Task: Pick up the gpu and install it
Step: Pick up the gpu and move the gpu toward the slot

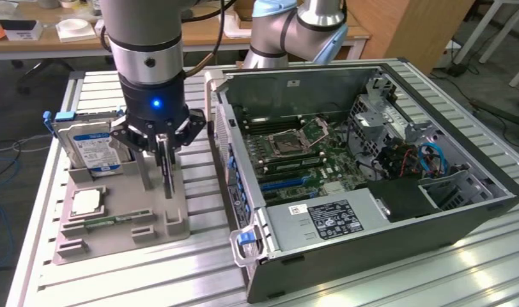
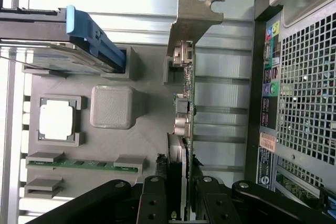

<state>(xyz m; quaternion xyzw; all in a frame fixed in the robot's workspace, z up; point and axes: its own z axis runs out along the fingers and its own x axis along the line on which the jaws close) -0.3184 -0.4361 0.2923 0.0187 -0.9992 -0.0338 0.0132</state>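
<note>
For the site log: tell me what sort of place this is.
Probably a robotics lab workbench: an open computer case on a slatted aluminium table, a grey parts fixture holding a hard drive, and a desk behind.

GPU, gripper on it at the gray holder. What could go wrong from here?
1. The gripper pinches the gpu at one thin edge, away from its metal bracket; the card might pivot or slip.
2. The hard drive stands close by in the same holder; a sideways move could clip it.
3. The computer case has a wall rising right beside the holder; the bracket may catch on it if carried low.
</note>
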